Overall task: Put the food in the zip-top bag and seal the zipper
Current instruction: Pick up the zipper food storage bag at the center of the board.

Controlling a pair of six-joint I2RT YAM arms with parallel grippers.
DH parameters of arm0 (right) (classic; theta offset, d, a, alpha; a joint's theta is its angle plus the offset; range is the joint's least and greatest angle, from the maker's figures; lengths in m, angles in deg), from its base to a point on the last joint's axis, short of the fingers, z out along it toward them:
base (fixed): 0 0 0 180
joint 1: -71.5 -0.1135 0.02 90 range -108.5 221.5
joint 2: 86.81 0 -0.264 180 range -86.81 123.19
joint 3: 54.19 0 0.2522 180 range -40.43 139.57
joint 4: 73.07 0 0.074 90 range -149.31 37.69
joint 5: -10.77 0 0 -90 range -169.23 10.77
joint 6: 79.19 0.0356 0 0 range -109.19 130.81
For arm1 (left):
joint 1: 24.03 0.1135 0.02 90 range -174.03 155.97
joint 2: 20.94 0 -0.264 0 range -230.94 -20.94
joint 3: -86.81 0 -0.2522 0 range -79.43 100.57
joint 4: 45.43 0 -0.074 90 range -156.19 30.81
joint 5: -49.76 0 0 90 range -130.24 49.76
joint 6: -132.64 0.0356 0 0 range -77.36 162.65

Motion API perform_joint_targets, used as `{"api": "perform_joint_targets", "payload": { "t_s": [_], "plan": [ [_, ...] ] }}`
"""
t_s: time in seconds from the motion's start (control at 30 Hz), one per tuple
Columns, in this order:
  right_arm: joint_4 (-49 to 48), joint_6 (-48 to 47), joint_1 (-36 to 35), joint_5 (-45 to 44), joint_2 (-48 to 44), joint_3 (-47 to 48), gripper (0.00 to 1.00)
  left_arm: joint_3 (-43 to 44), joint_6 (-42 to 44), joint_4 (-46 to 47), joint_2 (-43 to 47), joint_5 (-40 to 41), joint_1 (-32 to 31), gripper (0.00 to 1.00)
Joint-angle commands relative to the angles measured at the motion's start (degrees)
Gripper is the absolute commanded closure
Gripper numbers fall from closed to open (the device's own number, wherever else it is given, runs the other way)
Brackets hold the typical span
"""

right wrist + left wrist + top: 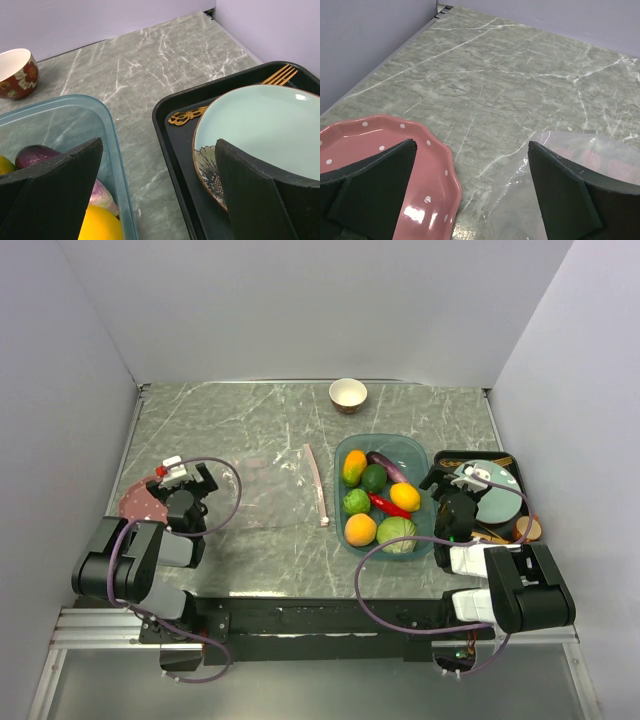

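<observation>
While left pincer (471, 145) and right pincer (159, 144) gape empty, food (373, 478) sits in teal tray (416, 452), zip-top bag (268, 496) flat on bench (250, 420) alongside. Likely risk: floppy film collapses, round fruit rolls away.

You won't find anything to read here, honestly. No text, label, brand, number or sign comes out legible in any of the 3 views.
</observation>
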Motion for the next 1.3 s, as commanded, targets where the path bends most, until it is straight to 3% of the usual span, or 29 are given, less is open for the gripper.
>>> {"api": "perform_joint_targets", "payload": {
  "t_s": [0.0, 0.13, 0.23, 0.3, 0.33, 0.37, 0.4, 0.47, 0.5, 0.6, 0.7, 0.77, 1.07, 1.13, 1.27],
  "plan": [
    [-1.9, -0.8, -0.3, -0.5, 0.3, 1.9, 0.00, 1.0, -1.0, 2.0, 0.8, -0.7, 0.3, 0.01],
    [-2.7, -1.0, -0.4, -0.3, -0.3, 1.5, 0.00, 2.2, -3.0, -0.2, 0.8, -3.4, 2.3, 0.01],
    [2.0, -1.9, -1.4, -1.4, -4.5, 2.7, 0.00, 0.4, -4.2, -1.4, 4.5, -3.6, 3.5, 0.01],
    [17.7, -1.2, -1.5, -2.7, -9.6, 8.9, 0.00, -0.3, -2.4, 0.6, 6.4, -3.2, 3.2, 0.01],
    [23.0, -0.4, -1.5, -3.2, -11.1, 11.2, 0.00, 0.2, -3.4, -4.1, 8.9, -1.4, 2.5, 0.01],
    [34.5, 2.0, -1.4, -3.8, -14.2, 13.7, 0.00, 3.7, -6.3, -11.5, 12.2, 0.6, 2.0, 0.01],
    [41.3, 4.7, -1.4, -4.6, -15.7, 19.2, 0.00, 6.5, -9.5, -31.9, 18.2, 2.7, 2.1, 0.01],
    [55.9, 9.4, -1.5, -2.6, -19.1, 26.1, 0.00, 13.7, -13.2, -45.4, 21.8, 2.5, 2.2, 0.01],
    [58.6, 10.6, -1.6, -0.7, -20.1, 27.5, 0.00, 15.3, -13.3, -51.9, 24.8, 2.0, 2.2, 0.01],
    [62.5, 13.4, -1.5, 3.6, -24.2, 29.2, 0.00, 17.6, -11.9, -53.6, 31.8, -2.9, 2.2, 0.01],
    [62.4, 13.4, -1.5, 10.1, -26.7, 29.3, 0.00, 17.6, -23.3, -55.1, 37.0, 1.4, 2.2, 0.01],
    [63.6, 15.0, -1.5, 11.3, -26.3, 31.4, 0.00, 19.1, -27.0, -57.8, 38.1, -1.4, 2.4, 0.01],
    [74.4, 17.8, -1.5, 11.5, -12.4, 53.8, 0.00, 35.9, -26.0, -80.2, 23.5, -17.4, 2.2, 0.01],
    [74.9, 19.4, -1.5, 12.7, -10.1, 55.5, 0.00, 38.7, -27.8, -84.4, 22.6, -15.4, 0.8, 0.01],
    [75.9, 24.1, -1.5, 14.6, -9.1, 56.0, 0.00, 35.9, -29.6, -82.8, 26.9, -19.2, -0.8, 0.01]
  ]
}}
